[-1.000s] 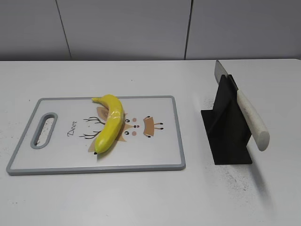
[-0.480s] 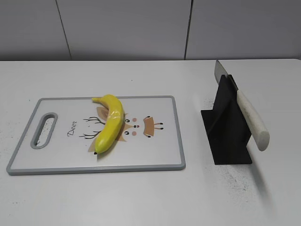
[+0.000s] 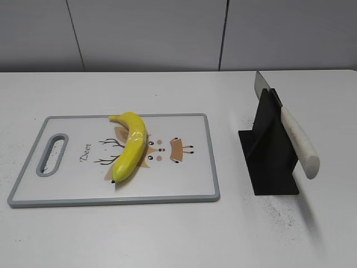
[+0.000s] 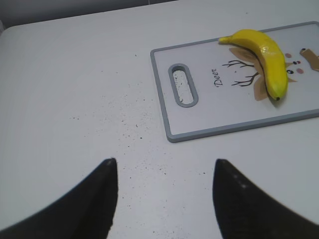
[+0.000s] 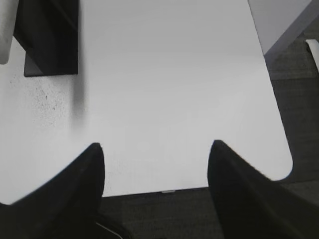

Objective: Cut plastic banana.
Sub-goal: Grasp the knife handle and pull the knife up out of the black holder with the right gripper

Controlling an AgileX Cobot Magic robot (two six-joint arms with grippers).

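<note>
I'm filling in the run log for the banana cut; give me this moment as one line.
phase: pre-grasp | left gripper: open, empty | right gripper: open, empty | plastic banana: uncut on cutting board | knife: in black stand

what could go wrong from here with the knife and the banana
The knife sits tilted in a black stand, its handle jutting toward the table's front; a clumsy grab could tip the stand or drop the blade.

The banana is curved and glossy and lies loose on the cutting board, so it may roll or slide under the cut.

Both grippers, left and right, are open and far from either.
</note>
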